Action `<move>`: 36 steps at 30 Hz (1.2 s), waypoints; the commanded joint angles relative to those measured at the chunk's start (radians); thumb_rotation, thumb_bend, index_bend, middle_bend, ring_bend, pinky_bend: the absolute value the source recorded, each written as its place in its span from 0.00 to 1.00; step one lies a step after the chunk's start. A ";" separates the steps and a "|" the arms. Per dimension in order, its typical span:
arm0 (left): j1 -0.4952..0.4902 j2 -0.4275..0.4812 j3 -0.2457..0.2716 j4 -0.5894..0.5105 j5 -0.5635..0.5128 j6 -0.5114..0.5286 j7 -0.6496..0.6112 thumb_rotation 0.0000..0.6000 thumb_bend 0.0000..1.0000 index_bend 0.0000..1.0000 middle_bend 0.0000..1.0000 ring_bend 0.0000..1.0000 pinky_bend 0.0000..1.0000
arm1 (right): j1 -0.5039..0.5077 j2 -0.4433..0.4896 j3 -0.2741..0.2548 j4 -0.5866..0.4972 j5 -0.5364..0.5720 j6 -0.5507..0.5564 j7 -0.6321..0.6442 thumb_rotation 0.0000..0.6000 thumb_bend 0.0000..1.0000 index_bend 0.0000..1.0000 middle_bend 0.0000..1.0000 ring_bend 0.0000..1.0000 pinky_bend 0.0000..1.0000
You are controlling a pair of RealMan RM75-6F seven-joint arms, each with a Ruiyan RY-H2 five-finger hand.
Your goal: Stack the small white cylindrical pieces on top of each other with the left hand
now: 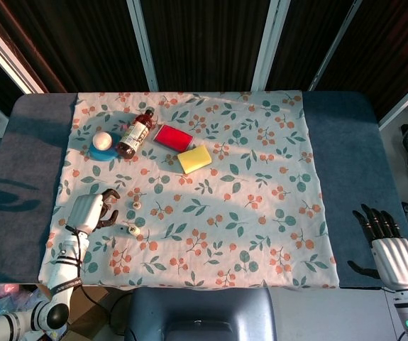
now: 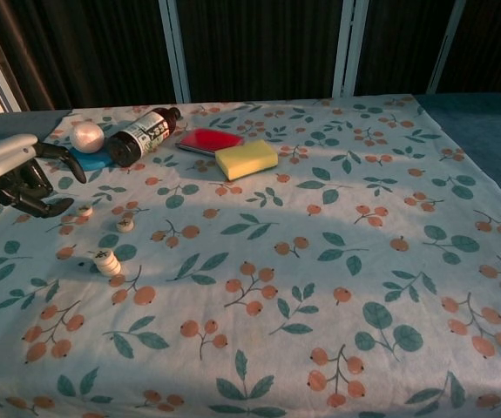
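Small white cylindrical pieces lie on the floral cloth at the left. A short stack of them (image 2: 106,261) stands upright, also seen in the head view as the stack (image 1: 134,231). Loose pieces lie around it: one (image 2: 125,225) behind it and one (image 2: 84,210) just off the fingertips of my left hand. My left hand (image 2: 13,174) hovers left of the pieces, fingers partly curled, thumb apart, holding nothing; the head view shows this hand (image 1: 90,212) too. My right hand (image 1: 389,247) hovers far right, fingers stretched, empty.
At the back left are a dark bottle (image 1: 135,133) lying on its side, a white ball on a blue dish (image 1: 102,141), a red block (image 1: 173,136) and a yellow sponge (image 1: 194,158). The floral cloth (image 1: 260,213) covers the blue table (image 1: 345,142).
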 commanded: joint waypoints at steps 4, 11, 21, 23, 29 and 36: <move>-0.091 -0.128 -0.055 0.263 -0.106 -0.093 0.022 1.00 0.40 0.37 1.00 1.00 1.00 | 0.000 0.001 0.003 0.001 0.010 -0.002 -0.001 1.00 0.15 0.00 0.00 0.00 0.00; -0.119 -0.194 -0.058 0.406 -0.121 -0.133 0.002 1.00 0.40 0.37 1.00 1.00 1.00 | -0.002 0.004 0.006 0.001 0.018 -0.001 0.004 1.00 0.15 0.00 0.00 0.00 0.00; -0.129 -0.243 -0.053 0.492 -0.129 -0.174 -0.017 1.00 0.40 0.38 1.00 1.00 1.00 | 0.000 0.002 0.006 0.000 0.018 -0.003 0.004 1.00 0.15 0.00 0.00 0.00 0.00; -0.133 -0.251 -0.054 0.506 -0.131 -0.178 -0.016 1.00 0.40 0.39 1.00 1.00 1.00 | -0.001 0.003 0.006 0.001 0.017 -0.001 0.006 1.00 0.15 0.00 0.00 0.00 0.00; -0.138 -0.266 -0.059 0.540 -0.134 -0.188 -0.017 1.00 0.40 0.41 1.00 1.00 1.00 | -0.003 0.005 0.006 0.002 0.018 0.002 0.011 1.00 0.15 0.00 0.00 0.00 0.00; -0.138 -0.274 -0.062 0.564 -0.137 -0.198 -0.022 1.00 0.40 0.43 1.00 1.00 1.00 | -0.005 0.004 0.006 0.001 0.017 0.004 0.010 1.00 0.15 0.00 0.00 0.00 0.00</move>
